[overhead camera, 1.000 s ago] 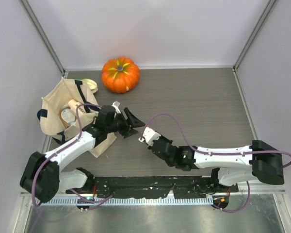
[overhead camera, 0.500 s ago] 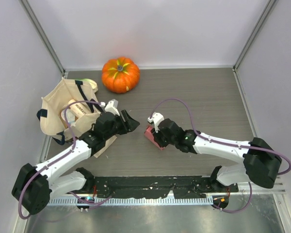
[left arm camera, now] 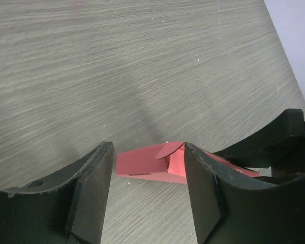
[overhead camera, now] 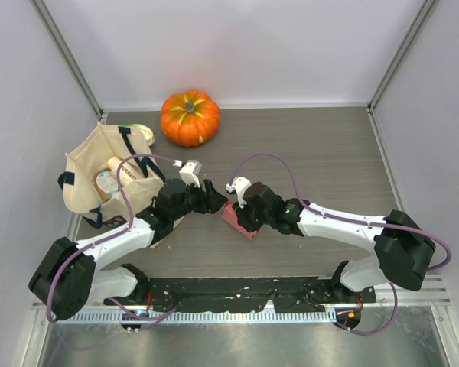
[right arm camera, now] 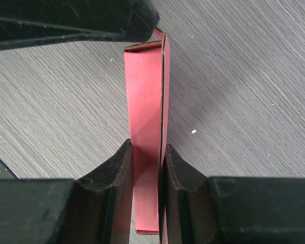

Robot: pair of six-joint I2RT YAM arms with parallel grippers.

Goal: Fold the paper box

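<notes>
The paper box (overhead camera: pixel 234 219) is a pink-red card shell, partly folded flat, low over the wooden table (overhead camera: pixel 321 153) near the middle. My right gripper (overhead camera: pixel 242 209) is shut on it, and in the right wrist view the box (right arm camera: pixel 145 91) runs upright between the two fingers of that gripper (right arm camera: pixel 147 147). My left gripper (overhead camera: pixel 211 197) stands open just left of it. In the left wrist view the box (left arm camera: pixel 142 162) lies across the gap beyond the tips of the left gripper (left arm camera: pixel 148 150), a rounded flap raised at its end. The right finger (left arm camera: pixel 203 193) touches that end.
An orange pumpkin (overhead camera: pixel 190 117) sits at the back of the table. A beige tote bag (overhead camera: pixel 88 164) with items inside lies at the left, close behind my left arm. Pale walls close in the back and both sides.
My right gripper has lowered and turned the box, and the box now shows from above. My left gripper has swung right to meet the box's end.
</notes>
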